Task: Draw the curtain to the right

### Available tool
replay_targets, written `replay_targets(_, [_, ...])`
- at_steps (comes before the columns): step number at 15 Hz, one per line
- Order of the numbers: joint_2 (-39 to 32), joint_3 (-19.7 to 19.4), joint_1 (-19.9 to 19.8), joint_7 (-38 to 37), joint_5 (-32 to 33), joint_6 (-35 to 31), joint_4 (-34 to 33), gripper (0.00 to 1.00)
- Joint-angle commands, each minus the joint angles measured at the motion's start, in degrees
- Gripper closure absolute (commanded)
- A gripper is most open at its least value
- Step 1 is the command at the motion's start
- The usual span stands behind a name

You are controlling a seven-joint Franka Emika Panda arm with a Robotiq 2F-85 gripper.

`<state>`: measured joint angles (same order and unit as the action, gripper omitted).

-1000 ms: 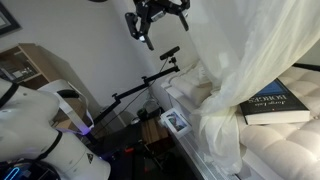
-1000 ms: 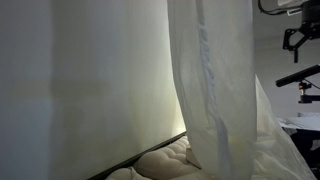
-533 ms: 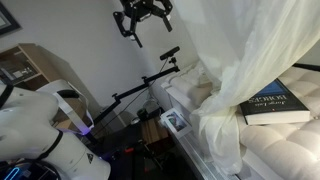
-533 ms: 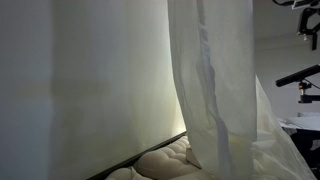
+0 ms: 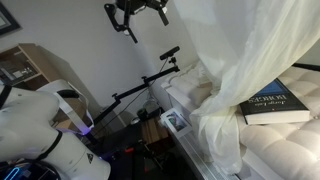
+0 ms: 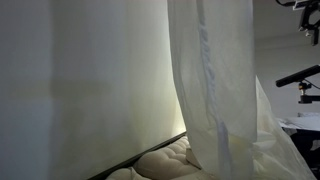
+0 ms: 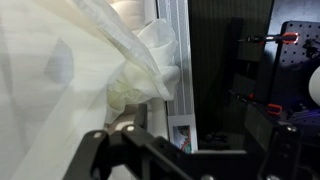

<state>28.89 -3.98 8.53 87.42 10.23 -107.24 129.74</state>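
Note:
The curtain (image 5: 255, 55) is a big sheer cream drape with soft folds, hanging over the right of the scene and bunched low against a window frame. It fills the middle in an exterior view (image 6: 210, 100) and the left of the wrist view (image 7: 70, 70). My gripper (image 5: 122, 22) hangs high in the air, well left of the curtain and apart from it, open with nothing between its fingers. Only its edge shows at the top right corner in an exterior view (image 6: 305, 5). The wrist view shows its dark jaws spread wide along the bottom (image 7: 185, 155).
A dark-blue book (image 5: 280, 103) lies on a padded cream cushion (image 5: 285, 150) under the curtain. A black tripod arm (image 5: 150, 85) and a small framed picture (image 5: 177, 122) stand by the window frame. A white rounded machine (image 5: 40, 130) fills the lower left.
My gripper has moved up and to the left, farther from the curtain, staying open. The curtain hangs as before.

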Motion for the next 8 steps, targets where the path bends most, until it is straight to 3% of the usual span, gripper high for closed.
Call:
replay_targets(1, [-0.1, 0.4, -0.5, 0.2, -0.2, 0.1, -0.1, 0.0])
replay_targets(4, [-1.7, 0.9, -0.7, -0.4, 0.6, -0.1, -0.8, 0.0])
replay_targets(8, [-5.6, 2.7, 2.5, 4.7, -0.7, -0.2, -1.0, 0.0])
